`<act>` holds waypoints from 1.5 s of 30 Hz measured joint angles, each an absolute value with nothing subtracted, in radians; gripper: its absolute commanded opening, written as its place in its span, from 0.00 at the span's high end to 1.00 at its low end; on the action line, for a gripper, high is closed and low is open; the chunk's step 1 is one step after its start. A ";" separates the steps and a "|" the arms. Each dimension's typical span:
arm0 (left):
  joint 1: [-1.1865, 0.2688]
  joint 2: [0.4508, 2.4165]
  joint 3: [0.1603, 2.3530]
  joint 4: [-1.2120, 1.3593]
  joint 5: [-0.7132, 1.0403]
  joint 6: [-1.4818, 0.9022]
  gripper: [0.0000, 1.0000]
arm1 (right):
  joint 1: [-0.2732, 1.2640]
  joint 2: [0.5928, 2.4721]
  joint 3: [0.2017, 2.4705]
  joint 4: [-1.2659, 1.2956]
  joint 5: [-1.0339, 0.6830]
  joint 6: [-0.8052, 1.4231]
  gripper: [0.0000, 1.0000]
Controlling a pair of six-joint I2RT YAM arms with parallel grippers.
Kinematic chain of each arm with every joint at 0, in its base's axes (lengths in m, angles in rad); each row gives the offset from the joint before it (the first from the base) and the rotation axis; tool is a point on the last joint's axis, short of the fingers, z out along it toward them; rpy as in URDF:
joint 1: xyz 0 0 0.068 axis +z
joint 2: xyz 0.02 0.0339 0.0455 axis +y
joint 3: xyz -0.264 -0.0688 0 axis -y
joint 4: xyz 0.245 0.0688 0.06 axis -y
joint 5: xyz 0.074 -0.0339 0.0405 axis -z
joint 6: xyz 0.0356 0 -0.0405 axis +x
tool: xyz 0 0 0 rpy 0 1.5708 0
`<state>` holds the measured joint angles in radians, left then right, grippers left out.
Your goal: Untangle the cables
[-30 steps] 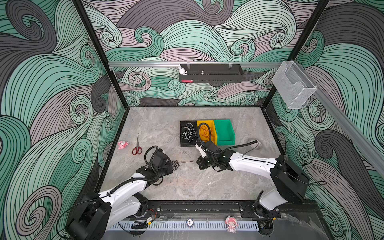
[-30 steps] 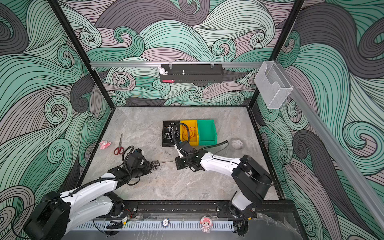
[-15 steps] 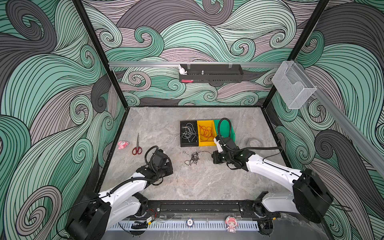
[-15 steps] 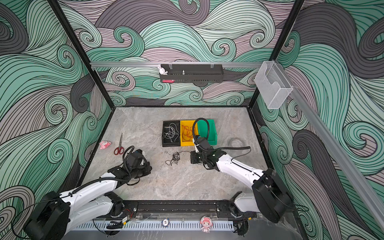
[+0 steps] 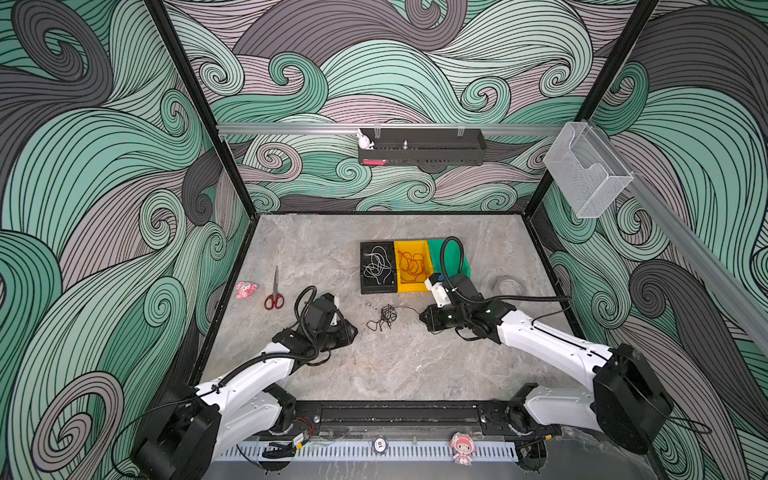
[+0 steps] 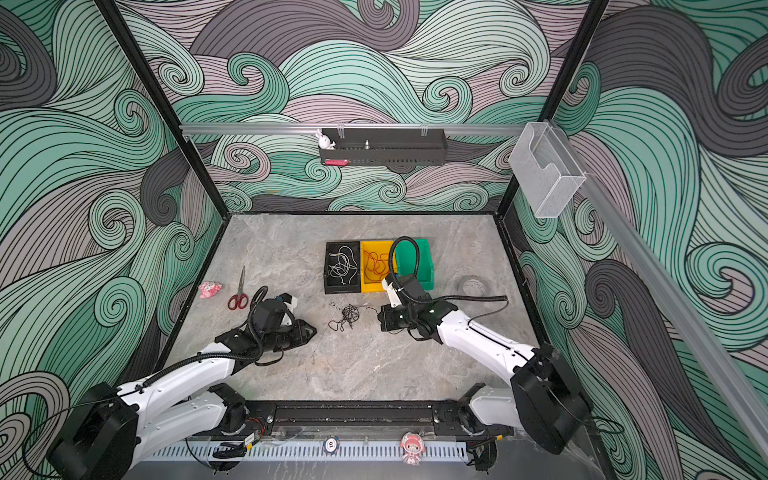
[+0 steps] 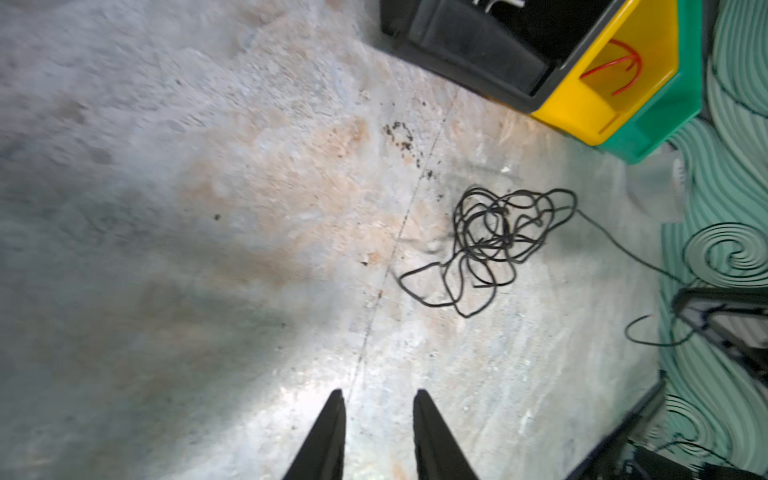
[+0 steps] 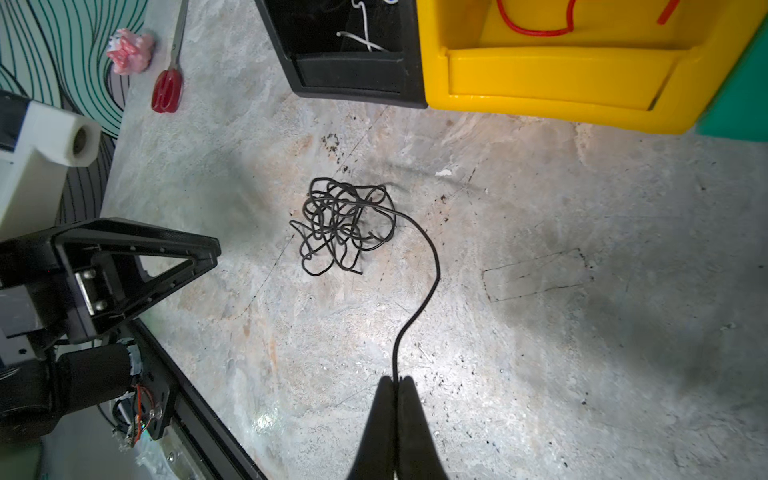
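Observation:
A tangle of thin black cable point(image 5: 384, 318) point(image 6: 347, 318) lies on the grey table between my two grippers. One strand runs from the tangle point(image 8: 340, 224) to my right gripper point(image 8: 395, 379), which is shut on that strand's end. My left gripper point(image 7: 378, 392) stands open with nothing between its fingers, a short way from the tangle point(image 7: 494, 241). In both top views the left gripper point(image 5: 353, 332) is left of the tangle and the right gripper point(image 5: 422, 319) is right of it. White cables point(image 5: 377, 268) lie in a black bin and red cables point(image 5: 411, 266) in a yellow bin.
The black bin point(image 5: 365, 286), the yellow bin point(image 5: 409, 287) and a green bin point(image 5: 434, 247) stand in a row behind the tangle. Red-handled scissors point(image 5: 274, 293) and a pink toy point(image 5: 245, 289) lie at the left. A tape roll point(image 5: 509, 286) lies at the right.
The right gripper pulled its strand to the right and the tangle slid away from the left gripper. The left gripper's jaws have parted and no longer hold the tangle.

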<state>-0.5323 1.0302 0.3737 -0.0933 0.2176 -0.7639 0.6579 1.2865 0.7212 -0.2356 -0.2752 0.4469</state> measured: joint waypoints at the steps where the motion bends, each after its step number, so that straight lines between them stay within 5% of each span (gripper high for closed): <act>1: -0.539 1.030 0.374 -0.077 0.224 -0.761 0.57 | 0.658 1.285 0.721 -0.235 -0.285 0.448 0.97; 17: -0.684 1.309 0.479 0.152 0.209 -0.618 0.53 | 0.659 1.291 0.691 -0.167 -0.394 0.495 0.97; 28: -0.687 1.493 0.542 0.215 0.202 -0.598 0.73 | 0.659 1.292 0.691 -0.167 -0.400 0.494 0.97; 34: -0.690 1.501 0.542 0.206 0.187 -0.595 0.99 | 0.659 1.275 0.685 -0.171 -0.385 0.492 0.97; 45: -0.690 1.249 0.511 0.109 0.102 -0.595 1.00 | 0.645 1.177 0.669 -0.237 -0.236 0.492 0.96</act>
